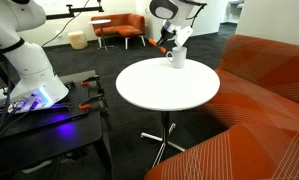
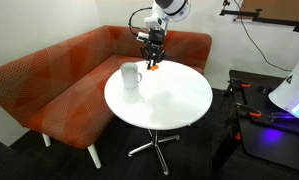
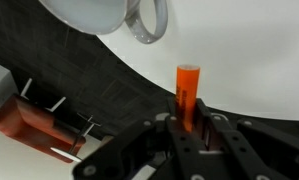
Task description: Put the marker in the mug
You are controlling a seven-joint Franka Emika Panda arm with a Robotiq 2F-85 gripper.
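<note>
Glossy white ceramic mug (image 3: 89, 10), smooth matt tabletop (image 2: 174, 105), cloth sofa (image 2: 49, 85)

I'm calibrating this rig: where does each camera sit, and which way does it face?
Exterior view: by the sofa, facing across the table toward lounge chairs; arm base and gripper show.
Exterior view: across the table, facing the sofa; gripper and arm base show.
Wrist view: looks past the gripper at the marker and mug.
All share mug and gripper.
</note>
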